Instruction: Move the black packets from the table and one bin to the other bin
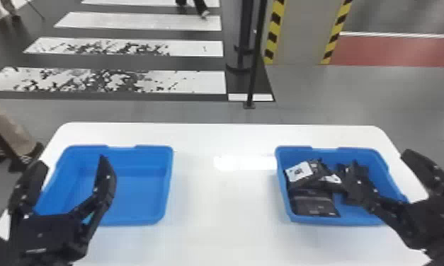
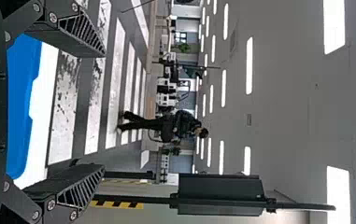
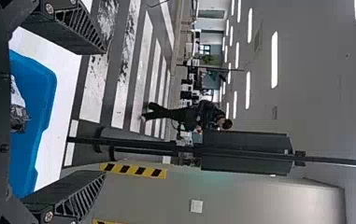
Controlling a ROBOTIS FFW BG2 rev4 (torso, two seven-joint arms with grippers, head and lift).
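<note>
Head view: my left gripper (image 1: 72,162) sat fingers spread wide at 8 o'clock, by the left bin (image 1: 139,191). Right gripper (image 1: 377,162), 4 o'clock, equally spread; touching nothing, well above the right bin (image 1: 355,220).

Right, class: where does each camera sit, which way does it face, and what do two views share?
Head view: head, facing forward and down at the table, left bin and right bin; left pincer and right pincer show.
Left wrist view: left wrist, facing past the left pincer's two fingers, over the left bin, into the room.
Right wrist view: right wrist, likewise past the right pincer's fingers, over the right bin.
Shared: the right bin, in head and right wrist views.
</note>
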